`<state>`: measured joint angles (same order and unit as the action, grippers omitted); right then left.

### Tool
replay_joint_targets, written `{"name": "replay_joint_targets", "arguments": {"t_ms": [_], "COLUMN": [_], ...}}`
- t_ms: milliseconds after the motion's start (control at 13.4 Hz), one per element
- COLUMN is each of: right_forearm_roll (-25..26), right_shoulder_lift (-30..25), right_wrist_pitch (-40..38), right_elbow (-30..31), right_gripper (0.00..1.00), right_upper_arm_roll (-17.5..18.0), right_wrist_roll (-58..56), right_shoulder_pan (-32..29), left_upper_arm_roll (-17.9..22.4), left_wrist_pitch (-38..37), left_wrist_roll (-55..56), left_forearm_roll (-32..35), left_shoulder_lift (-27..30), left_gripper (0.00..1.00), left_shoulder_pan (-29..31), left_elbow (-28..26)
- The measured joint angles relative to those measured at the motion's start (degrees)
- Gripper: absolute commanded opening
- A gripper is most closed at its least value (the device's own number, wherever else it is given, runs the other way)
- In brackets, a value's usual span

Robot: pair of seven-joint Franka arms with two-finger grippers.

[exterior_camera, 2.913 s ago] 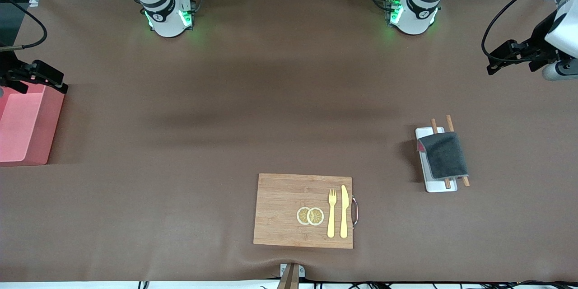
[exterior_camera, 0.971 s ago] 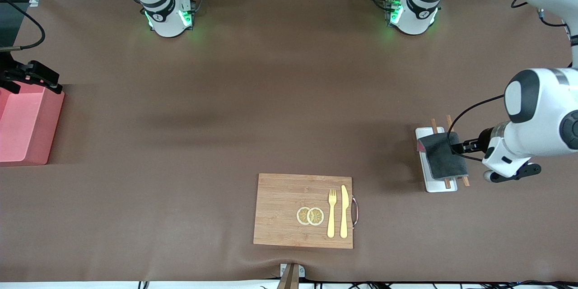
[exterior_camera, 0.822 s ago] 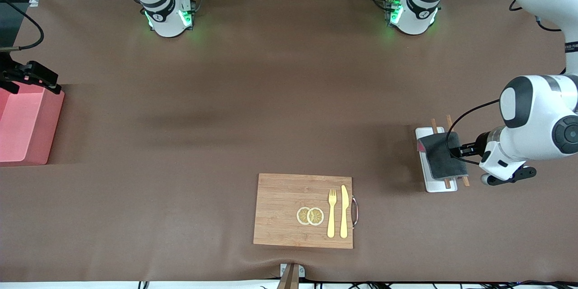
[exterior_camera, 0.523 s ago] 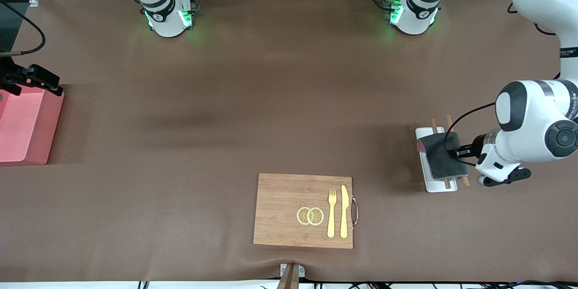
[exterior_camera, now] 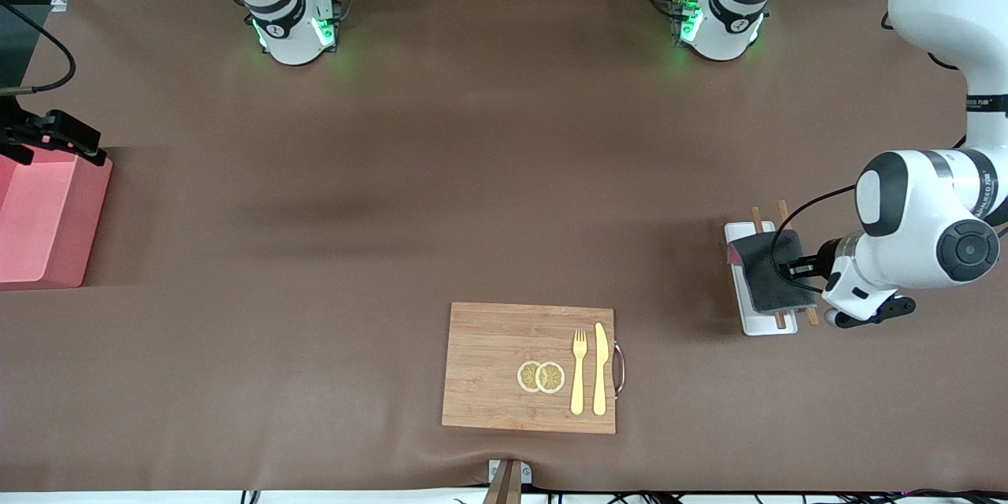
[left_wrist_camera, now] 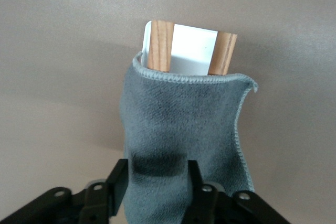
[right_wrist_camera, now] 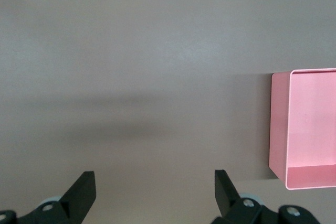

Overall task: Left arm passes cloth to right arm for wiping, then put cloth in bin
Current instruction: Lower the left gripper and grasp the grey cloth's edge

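The dark grey cloth (exterior_camera: 765,277) lies draped over two wooden chopsticks (exterior_camera: 756,217) on a small white tray (exterior_camera: 760,325) toward the left arm's end of the table. My left gripper (exterior_camera: 794,268) is low at the cloth's edge. In the left wrist view the cloth (left_wrist_camera: 184,124) lies between the fingers (left_wrist_camera: 119,178), which stand apart around it, and my left gripper (left_wrist_camera: 156,179) is half open and closing. My right gripper (exterior_camera: 49,134) hovers open and empty over the pink bin (exterior_camera: 93,224) at the right arm's end. It (right_wrist_camera: 155,192) also shows in the right wrist view, beside the bin (right_wrist_camera: 278,124).
A wooden cutting board (exterior_camera: 492,362) lies near the front camera with two lemon slices (exterior_camera: 541,376), a yellow fork (exterior_camera: 579,370) and a yellow knife (exterior_camera: 600,366) on it. The brown mat covers the table.
My left arm swung in from the table's end and brought its gripper down onto the cloth's edge, creeping farther over it. The right arm barely moved.
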<state>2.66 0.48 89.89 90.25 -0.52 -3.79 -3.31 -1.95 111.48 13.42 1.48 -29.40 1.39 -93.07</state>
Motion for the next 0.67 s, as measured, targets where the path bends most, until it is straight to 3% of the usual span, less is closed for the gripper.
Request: {"name": "replay_joint_targets", "arguments": {"t_ms": [672], "right_forearm_roll": [-0.03], "right_shoulder_lift": [-0.01], "right_wrist_pitch": [-0.77], "right_elbow": [-0.05], "right_gripper": [1.00], "right_upper_arm_roll": [0.00], "right_wrist_roll": [0.07], "right_shoulder_pan": [-0.03], "left_upper_arm_roll": [0.00], "left_wrist_pitch": [0.11], "left_wrist_roll": [0.00], "left_forearm_roll": [0.00], "left_shoulder_lift": [-0.04], "left_gripper": [0.29], "left_shoulder_pan": [0.04], "left_elbow": [0.00]}}
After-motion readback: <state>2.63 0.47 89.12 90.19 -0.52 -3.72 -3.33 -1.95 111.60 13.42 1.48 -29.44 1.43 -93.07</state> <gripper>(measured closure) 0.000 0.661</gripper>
